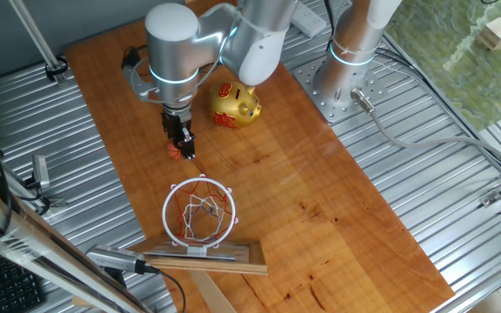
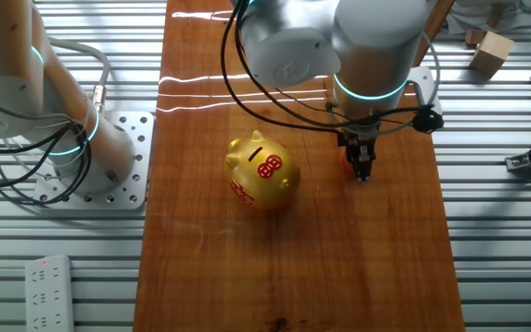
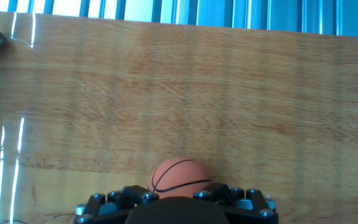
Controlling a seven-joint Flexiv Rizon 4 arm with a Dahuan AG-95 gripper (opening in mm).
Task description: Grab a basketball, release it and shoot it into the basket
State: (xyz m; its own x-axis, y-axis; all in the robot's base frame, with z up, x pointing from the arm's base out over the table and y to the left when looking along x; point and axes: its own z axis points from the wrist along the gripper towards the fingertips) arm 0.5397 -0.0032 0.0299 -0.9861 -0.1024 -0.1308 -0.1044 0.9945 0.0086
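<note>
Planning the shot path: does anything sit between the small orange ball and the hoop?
Nothing visible does. The small orange basketball sits at the tool; bare wood separates it from the white-and-red hoop. The gold piggy bank stands aside.

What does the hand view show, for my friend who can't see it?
A small orange ball with dark seam lines sits at the bottom middle, right against the black gripper. Bare wooden table fills the rest, with blue metal slats along the top edge.

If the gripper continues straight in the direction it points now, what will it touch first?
The gripper points straight down, and the basketball sits between its fingertips, so it would probably meet the wooden table first. Whether the fingers touch the ball already is unclear.
</note>
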